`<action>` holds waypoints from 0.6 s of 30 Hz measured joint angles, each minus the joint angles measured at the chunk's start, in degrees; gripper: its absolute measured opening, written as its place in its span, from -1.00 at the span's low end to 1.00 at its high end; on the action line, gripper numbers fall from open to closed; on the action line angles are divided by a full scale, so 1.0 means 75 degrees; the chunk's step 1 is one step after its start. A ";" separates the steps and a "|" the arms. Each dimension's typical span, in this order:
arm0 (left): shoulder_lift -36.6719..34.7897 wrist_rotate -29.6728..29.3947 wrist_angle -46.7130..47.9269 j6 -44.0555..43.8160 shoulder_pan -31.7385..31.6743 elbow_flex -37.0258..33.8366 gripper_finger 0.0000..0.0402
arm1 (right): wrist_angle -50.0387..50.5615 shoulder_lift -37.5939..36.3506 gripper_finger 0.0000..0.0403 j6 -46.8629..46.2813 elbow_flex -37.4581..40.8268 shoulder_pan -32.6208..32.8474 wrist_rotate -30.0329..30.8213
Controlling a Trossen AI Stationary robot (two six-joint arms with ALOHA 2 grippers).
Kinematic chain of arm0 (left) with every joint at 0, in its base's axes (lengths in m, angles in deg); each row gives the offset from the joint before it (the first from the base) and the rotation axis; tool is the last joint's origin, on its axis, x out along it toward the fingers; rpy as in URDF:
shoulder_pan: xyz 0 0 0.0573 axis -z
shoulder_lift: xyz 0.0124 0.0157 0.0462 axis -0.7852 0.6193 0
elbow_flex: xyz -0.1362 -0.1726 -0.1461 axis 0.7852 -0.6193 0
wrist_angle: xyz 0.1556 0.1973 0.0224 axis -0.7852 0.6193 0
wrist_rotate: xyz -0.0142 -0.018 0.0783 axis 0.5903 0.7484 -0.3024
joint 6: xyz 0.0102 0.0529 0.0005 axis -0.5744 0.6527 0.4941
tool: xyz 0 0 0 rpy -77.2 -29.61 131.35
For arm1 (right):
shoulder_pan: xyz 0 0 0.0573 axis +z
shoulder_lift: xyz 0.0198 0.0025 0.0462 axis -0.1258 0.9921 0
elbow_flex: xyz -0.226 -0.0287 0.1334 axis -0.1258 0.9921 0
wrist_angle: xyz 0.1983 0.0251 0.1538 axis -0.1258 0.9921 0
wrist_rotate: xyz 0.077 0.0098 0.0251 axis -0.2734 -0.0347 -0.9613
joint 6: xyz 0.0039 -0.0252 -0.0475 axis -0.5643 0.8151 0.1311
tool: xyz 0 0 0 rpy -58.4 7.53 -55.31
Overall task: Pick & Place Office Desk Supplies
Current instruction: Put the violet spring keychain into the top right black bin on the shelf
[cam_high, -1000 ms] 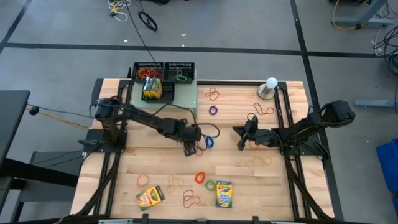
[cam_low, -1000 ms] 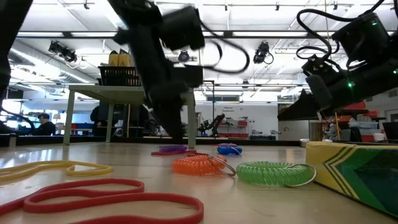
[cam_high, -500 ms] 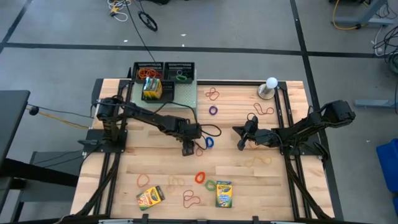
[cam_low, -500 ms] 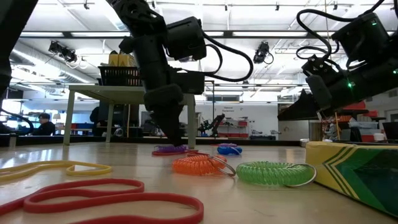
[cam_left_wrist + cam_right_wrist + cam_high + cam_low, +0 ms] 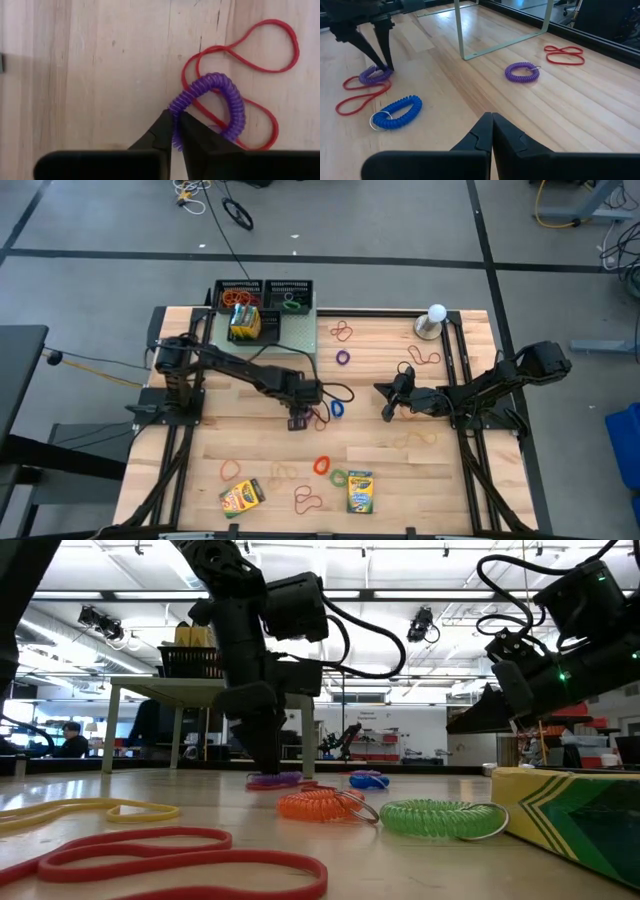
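**Ana:** Left end effector [image 5: 175, 131] is down on the tabletop [image 5: 400, 470], its two dark fingers pinched together on the rim of a purple coil loop [image 5: 215, 107]. That loop lies across a red rubber band [image 5: 250, 55], which runs out on the far side of the fingertips.

**Ben:** And in the right wrist view?

**Ana:** Same grip from farther off: the left fingers [image 5: 382, 47] stand upright with their tips on the purple coil [image 5: 374, 75], and the red band [image 5: 360, 95] trails away beside it. A blue coil loop [image 5: 395, 112] lies just beside that pair, not touching the fingers.

**Ben:** What about the right end effector [image 5: 491, 127]?

**Ana:** Clenched shut on nothing, hanging above bare wood well to the side of the left one. Ahead of it lie a second purple coil [image 5: 522, 72] and a red double loop [image 5: 565, 54], near the leg of the pale green shelf [image 5: 470, 52].

**Ben:** Anything nearer the front edge?

**Ana:** From the low view, an orange coil [image 5: 320, 805] and a green coil [image 5: 435, 818] sit side by side in front of the left end effector, a yellow band [image 5: 90, 812] and a big red band [image 5: 170, 858] closer still, and a crayon box [image 5: 575, 825] at the edge. From above, three black mesh trays [image 5: 265, 293] stand on the shelf behind the left arm, and a second crayon box [image 5: 241, 496] lies by the front.
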 joint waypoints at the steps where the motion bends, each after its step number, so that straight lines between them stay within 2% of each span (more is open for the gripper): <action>1: -0.0059 0.0002 0.0006 -0.0002 0.0000 -0.0001 -0.89 | 0.0001 0.0000 -0.96 -0.0001 0.0000 0.0000 0.0001; 6: -0.0729 0.0031 -0.0007 -0.0227 0.0077 0.0002 -0.91 | 0.0003 0.0000 -0.96 -0.0023 0.0000 0.0000 0.0000; 11: -0.1870 -0.0029 -0.0186 -0.0593 0.0081 0.0002 -0.92 | 0.0003 0.0000 -0.96 -0.0023 0.0000 0.0000 0.0000; 18: -0.3569 -0.0261 -0.0759 -0.1205 -0.0456 0.0017 -0.92 | 0.0000 0.0000 -0.96 -0.0023 0.0000 0.0000 0.0000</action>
